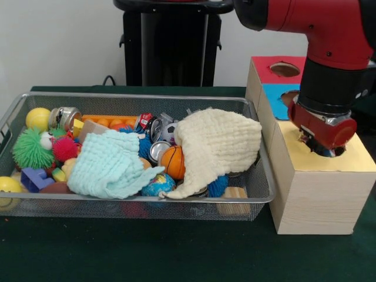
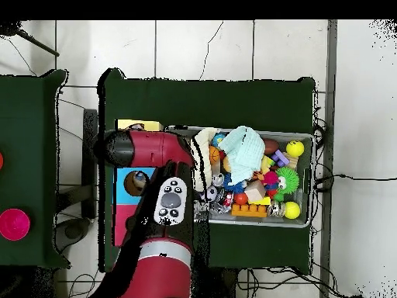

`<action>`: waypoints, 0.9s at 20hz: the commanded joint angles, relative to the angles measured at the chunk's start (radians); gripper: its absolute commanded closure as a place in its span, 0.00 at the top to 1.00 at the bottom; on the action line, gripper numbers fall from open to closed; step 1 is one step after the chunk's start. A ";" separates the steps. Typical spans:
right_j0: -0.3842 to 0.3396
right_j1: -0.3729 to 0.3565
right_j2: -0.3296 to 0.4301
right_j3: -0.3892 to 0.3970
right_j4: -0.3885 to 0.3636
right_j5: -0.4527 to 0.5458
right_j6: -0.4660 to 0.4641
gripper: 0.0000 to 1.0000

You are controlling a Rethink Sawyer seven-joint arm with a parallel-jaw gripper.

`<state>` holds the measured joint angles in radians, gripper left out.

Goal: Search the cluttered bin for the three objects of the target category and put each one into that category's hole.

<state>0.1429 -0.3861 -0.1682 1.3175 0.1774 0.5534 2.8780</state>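
The arm (image 1: 329, 35) is seen lowered over the box (image 1: 320, 188), with the gripper (image 1: 324, 150) at the hole in the yellow section (image 1: 358, 157). The fingers are hidden by the wrist housing and the hole, so though they are closed, whether anything is carried cannot be told. In the overhead view the arm (image 2: 155, 233) covers most of the box; only the blue section, part of the red section and a yellow corner are visible.

The target category is not stated. The bin (image 1: 258, 197) is noted beside the box, packed with mixed items. Judged candidates are the balls: a basketball (image 1: 174, 161) lies exposed between the two cloths, a globe ball (image 1: 157, 185) sits half under the mint cloth (image 1: 108, 167), and a yellow ball (image 1: 37, 118) rests in the far corner.

Handling is judged as follows: the small balls are probably light and slightly compliant, smooth and liable to roll; a grip across the widest part from above is advised. The cans (image 1: 157, 150) are rigid, thin-walled and slippery. The cream cloth (image 1: 220, 144) is limp and drapes over items; it may need to be lifted aside by a pinched fold.
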 commanded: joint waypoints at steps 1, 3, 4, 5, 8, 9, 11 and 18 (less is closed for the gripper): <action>-0.058 -0.096 0.051 0.054 -0.041 0.281 -0.089 0.00; -0.065 -0.109 0.056 0.024 -0.044 0.329 -0.096 0.00; -0.069 -0.114 0.060 0.005 -0.042 0.361 -0.096 0.00; -0.073 -0.116 0.068 -0.017 -0.038 0.391 -0.095 0.00; -0.075 -0.091 0.073 -0.138 -0.032 0.492 -0.062 0.00; -0.077 -0.072 0.080 -0.189 -0.027 0.521 -0.048 0.00; -0.082 -0.032 0.093 -0.301 -0.017 0.592 -0.019 0.00; -0.095 0.151 0.105 -0.782 -0.002 0.926 0.080 0.00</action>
<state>0.0838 -0.3978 -0.1552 0.9521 0.1696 1.2030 2.8780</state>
